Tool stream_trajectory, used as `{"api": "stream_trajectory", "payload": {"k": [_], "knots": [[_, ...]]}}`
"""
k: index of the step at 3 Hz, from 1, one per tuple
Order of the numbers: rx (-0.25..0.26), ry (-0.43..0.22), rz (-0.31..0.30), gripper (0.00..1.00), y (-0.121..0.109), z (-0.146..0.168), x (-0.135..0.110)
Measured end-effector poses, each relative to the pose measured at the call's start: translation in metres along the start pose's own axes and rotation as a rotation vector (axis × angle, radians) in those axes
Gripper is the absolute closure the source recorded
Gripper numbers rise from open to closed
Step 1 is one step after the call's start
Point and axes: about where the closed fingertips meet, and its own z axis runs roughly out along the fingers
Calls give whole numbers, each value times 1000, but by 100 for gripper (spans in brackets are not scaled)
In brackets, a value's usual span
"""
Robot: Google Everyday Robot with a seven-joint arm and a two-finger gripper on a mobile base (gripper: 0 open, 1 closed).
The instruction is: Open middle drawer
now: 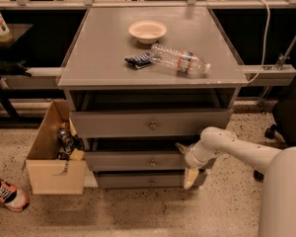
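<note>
The grey cabinet (148,65) has three drawers stacked under its top. The middle drawer (128,160) is a wide grey front with a small round knob (152,163); it sticks out slightly less than the top drawer (138,124) above it. The bottom drawer (138,180) is the shortest. My gripper (185,162) comes in from the lower right on a white arm (237,149). It is at the right end of the middle drawer's front, right of the knob. Its fingers are spread, one fingertip (179,146) above the front and one (189,177) below it.
A cream bowl (147,31), a plastic bottle (180,60) and a dark snack packet (139,60) lie on the cabinet top. An open cardboard box (52,174) with items stands on the floor left of the drawers. A shoe (7,195) shows at the lower left.
</note>
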Motion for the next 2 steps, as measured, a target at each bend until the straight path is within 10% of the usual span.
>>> {"api": "stream_trajectory", "payload": {"k": [2], "knots": [[-18, 5, -20, 43, 2, -4, -15]]}}
